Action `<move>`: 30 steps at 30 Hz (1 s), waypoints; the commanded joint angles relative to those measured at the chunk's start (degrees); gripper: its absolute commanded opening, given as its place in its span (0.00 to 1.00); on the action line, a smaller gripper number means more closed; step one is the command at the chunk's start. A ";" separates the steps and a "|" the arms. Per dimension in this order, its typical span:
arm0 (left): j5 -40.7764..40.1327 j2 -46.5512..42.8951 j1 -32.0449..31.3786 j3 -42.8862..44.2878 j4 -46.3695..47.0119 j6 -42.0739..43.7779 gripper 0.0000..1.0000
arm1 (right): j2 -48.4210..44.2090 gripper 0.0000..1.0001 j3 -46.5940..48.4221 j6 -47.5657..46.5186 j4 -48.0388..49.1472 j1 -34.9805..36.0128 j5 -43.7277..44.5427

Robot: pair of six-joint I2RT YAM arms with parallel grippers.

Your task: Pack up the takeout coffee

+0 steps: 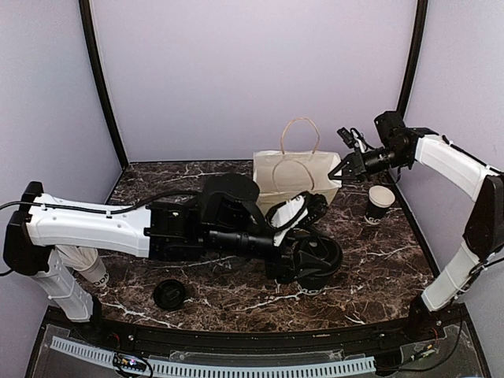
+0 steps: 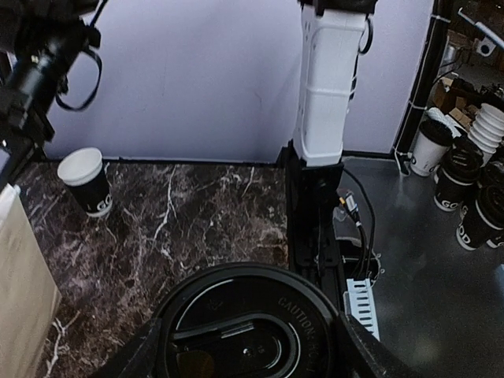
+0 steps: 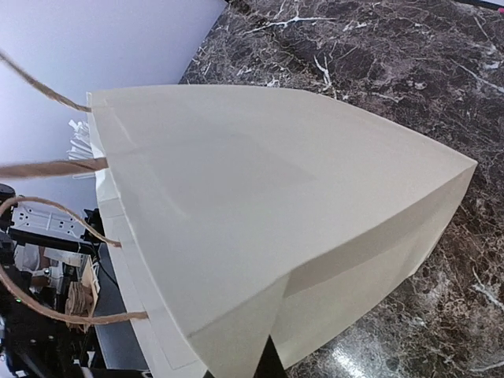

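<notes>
The takeout coffee, a black cup with a black lid, is held over the marble table right of centre. My left gripper is shut on it. In the left wrist view the lid fills the bottom, with a dark finger on each side. The cream paper bag with twine handles stands behind it. My right gripper is shut on the bag's right top edge. In the right wrist view the bag fills the middle of the frame and only a dark fingertip shows under its edge.
A matching cup with a bare white rim stands right of the bag and also shows in the left wrist view. A loose flat black lid lies front left. Stacks of cups stand off the table.
</notes>
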 commanded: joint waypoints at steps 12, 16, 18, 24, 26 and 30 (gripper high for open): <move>-4.25 11.72 0.22 -11.17 25.49 -4.09 0.63 | -2.07 0.47 6.18 -3.90 -2.75 -2.11 1.89; -6.00 13.99 0.25 -12.48 28.58 -3.28 0.67 | -4.72 0.54 6.09 -7.52 -4.11 -2.82 2.81; -6.64 15.31 0.25 -12.94 30.17 -2.97 0.68 | -6.32 0.56 5.94 -9.78 -4.90 -2.87 3.68; -8.57 16.84 0.27 -13.01 30.83 -3.11 0.80 | -11.71 0.60 2.84 -22.62 -9.54 -2.82 3.18; -8.81 16.76 0.25 -12.86 30.18 -2.80 0.84 | -13.38 0.64 1.07 -30.01 -14.32 -2.82 1.21; -8.60 15.72 0.25 -12.14 27.59 -2.66 0.96 | -17.22 0.69 -2.72 -41.35 -19.54 -2.24 1.88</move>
